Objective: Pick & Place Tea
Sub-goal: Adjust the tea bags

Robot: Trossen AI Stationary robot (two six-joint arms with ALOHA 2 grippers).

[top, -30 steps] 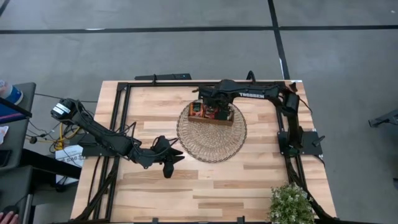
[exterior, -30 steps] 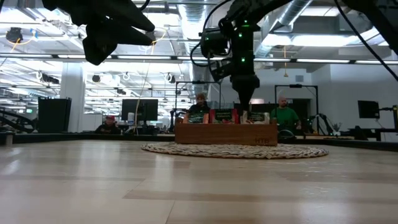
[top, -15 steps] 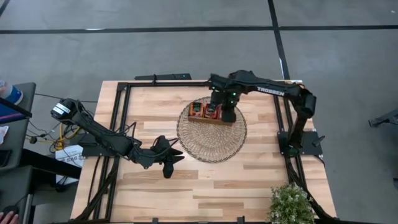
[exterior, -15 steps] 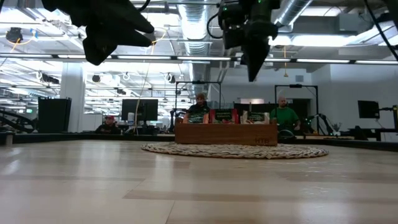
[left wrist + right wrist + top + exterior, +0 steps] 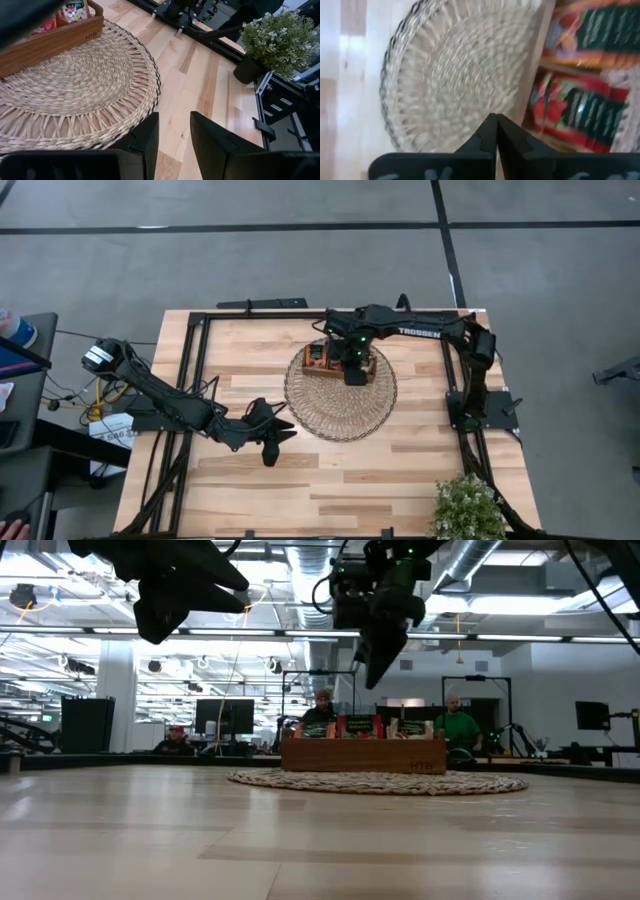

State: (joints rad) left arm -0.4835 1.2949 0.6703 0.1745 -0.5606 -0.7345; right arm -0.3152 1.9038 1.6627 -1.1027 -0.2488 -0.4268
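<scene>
The tea sachets, red-orange with dark green labels, stand on edge in the compartments of the brown wooden tray. Their tops show above its wall. The tray sits on the far half of the round wicker mat. My right gripper hangs shut above the tray's middle, slanting down, with nothing between its fingers. My left gripper is open and waits above the table at the mat's left near edge.
A potted plant stands at the table's near right corner. Black frame rails run along the left, far and right edges. Bare wood lies near the mat. People sit in the room beyond the table.
My right gripper has risen from just above the sachets, near the tray's right side, to a little higher. It has then shifted a little toward the table's left and tipped to a slant. The tray and sachets stay where they were.
</scene>
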